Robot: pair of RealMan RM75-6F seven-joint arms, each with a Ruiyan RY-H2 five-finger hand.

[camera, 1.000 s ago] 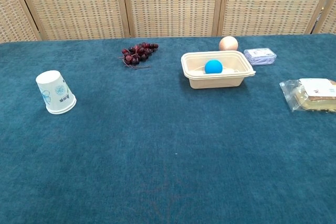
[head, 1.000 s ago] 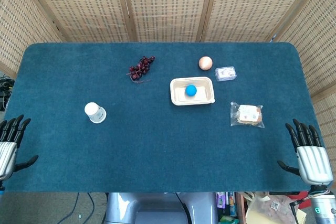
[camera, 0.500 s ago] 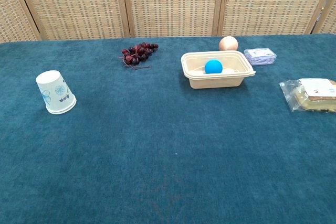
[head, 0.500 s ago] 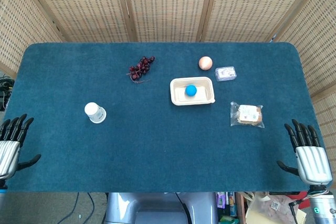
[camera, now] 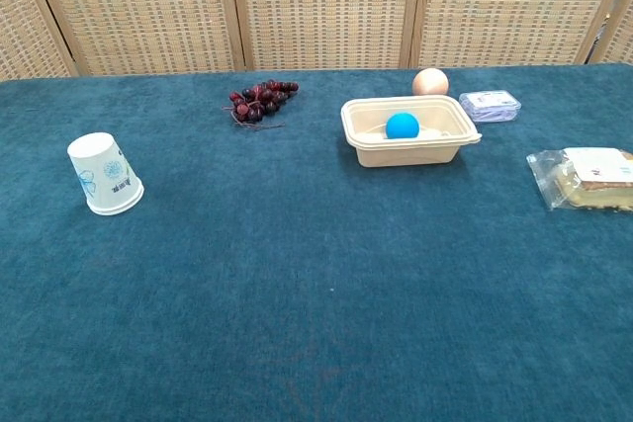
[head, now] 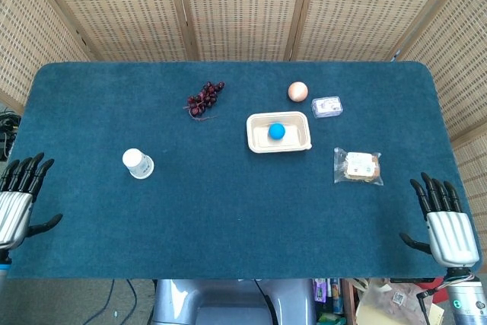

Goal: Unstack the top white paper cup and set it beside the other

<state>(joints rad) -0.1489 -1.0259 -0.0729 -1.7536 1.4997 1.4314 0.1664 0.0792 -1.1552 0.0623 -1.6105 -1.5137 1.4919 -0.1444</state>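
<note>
A white paper cup stack (head: 138, 163) with a blue print stands upside down on the left part of the blue table; the chest view shows the cup stack (camera: 104, 174) at its left side. At the table's near left corner my left hand (head: 17, 205) is open, fingers spread, well to the left of the cups and holding nothing. My right hand (head: 444, 222) is open at the near right corner, fingers spread and empty. Neither hand shows in the chest view.
A bunch of dark grapes (head: 205, 98) lies at the back. A beige tray (head: 259, 141) holds a blue ball (head: 277, 131). Behind it sit a peach-coloured ball (head: 297, 91) and a small clear packet (head: 326, 106). A wrapped sandwich (head: 358, 166) lies on the right.
The left hand has drifted slightly up and right in the head view; the right has hardly moved. The cups and other objects have not moved.
</note>
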